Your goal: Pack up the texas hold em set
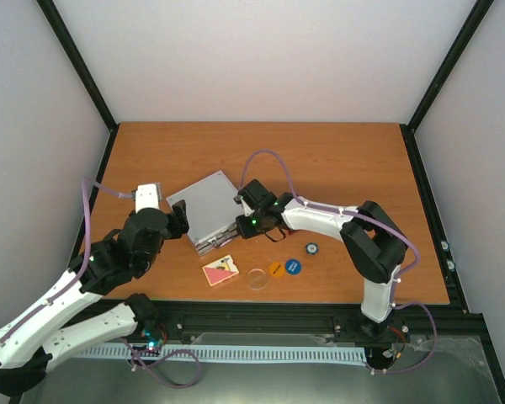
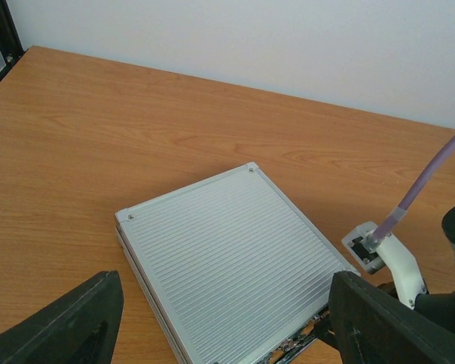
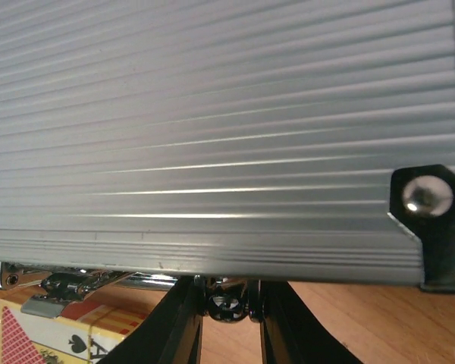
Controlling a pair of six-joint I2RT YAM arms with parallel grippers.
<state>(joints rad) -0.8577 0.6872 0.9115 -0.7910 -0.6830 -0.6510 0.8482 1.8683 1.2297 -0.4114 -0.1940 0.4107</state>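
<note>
Wooden table [image 1: 345,160] with one closed silver case [image 1: 204,204] at centre, left gripper [image 1: 182,220] wide open, empty, beside it, right gripper [image 1: 238,225] nearly shut on one chrome fitting [image 3: 227,307] at its front edge, nearby one card deck [image 1: 220,270], one chip [image 1: 310,248], one clear disc [image 1: 257,279], one orange disc [image 1: 275,269], one blue disc [image 1: 293,267].

Bright even light, soft shadows — glare streaks on case [image 3: 212,189]

I see a wood-grain table [image 1: 345,160] as the work surface, enclosed on three sides by plain white walls [image 1: 269,59]. Black frame posts [image 1: 77,63] run up the corners. Along the near edge I see a black rail [image 1: 269,322] and a white slotted duct [image 1: 261,354].
</note>
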